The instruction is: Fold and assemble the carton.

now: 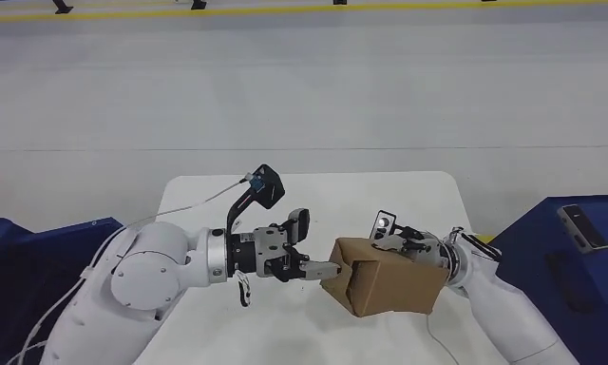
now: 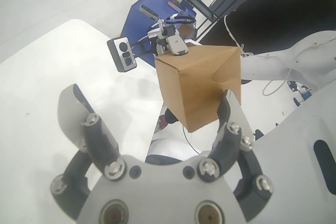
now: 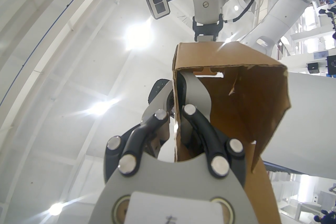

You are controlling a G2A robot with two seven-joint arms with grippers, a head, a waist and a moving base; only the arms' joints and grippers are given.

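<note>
A brown carton is held above the front right of the white table, folded into a box shape. My right gripper is shut on one of the carton's walls. In the right wrist view the gripper has one finger inside the open carton and one outside. My left gripper stands open at the carton's opposite, closed end. In the left wrist view, one of its fingertips touches the carton, while the other fingertip hangs free over the table. The right gripper shows at the carton's far edge.
The carton hangs near the table's front right edge. A blue stand with small items stands to the right of the table. Another blue surface lies to the left. A cable trails over the table's back left.
</note>
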